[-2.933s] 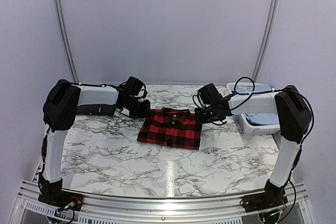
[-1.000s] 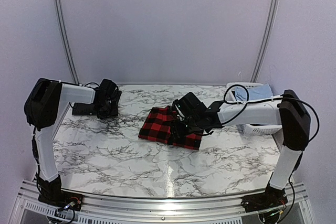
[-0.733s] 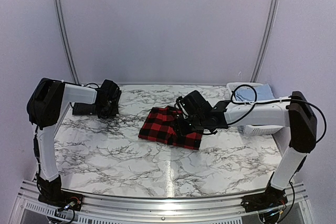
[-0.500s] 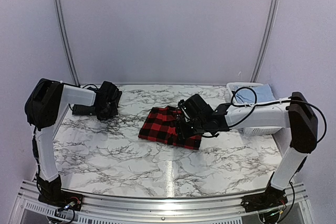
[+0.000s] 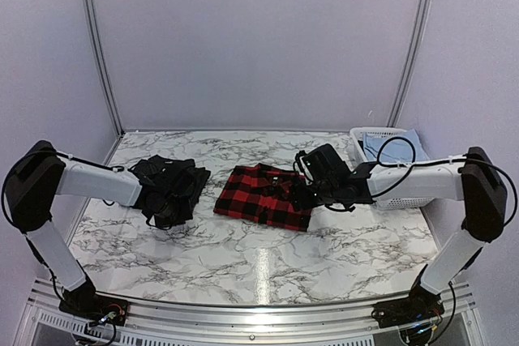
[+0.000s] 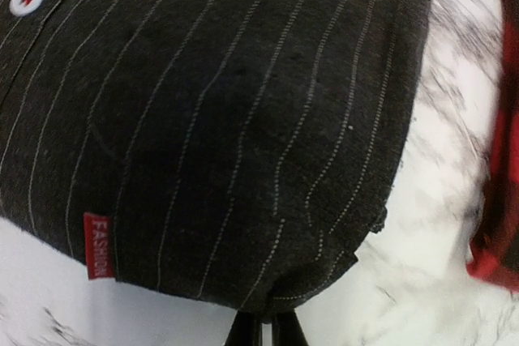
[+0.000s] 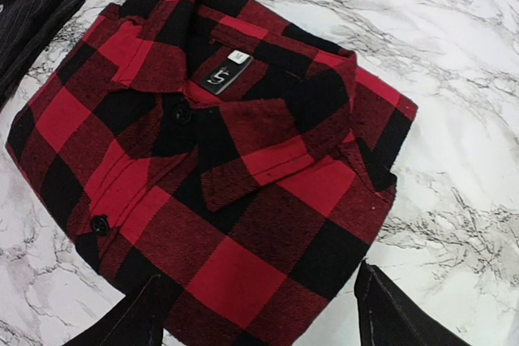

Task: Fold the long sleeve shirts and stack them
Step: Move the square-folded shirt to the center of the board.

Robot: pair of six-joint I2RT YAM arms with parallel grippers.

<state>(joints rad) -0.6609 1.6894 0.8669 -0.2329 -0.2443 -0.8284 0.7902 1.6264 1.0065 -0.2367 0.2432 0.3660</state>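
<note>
Plaid shirt (image 5: 261, 194) folded, collar up, mid-desk (image 5: 268, 265); charcoal shirt (image 5: 172, 180) looks folded, near its left, apart; stacking left to do; left gripper (image 6: 263, 331) jaws pinched on charcoal hem; right gripper (image 7: 258, 285) jaws wide, empty, over plaid's edge; left wrist alone shows red tag (image 6: 99, 245); top view alone shows basket (image 5: 404, 198).
</note>
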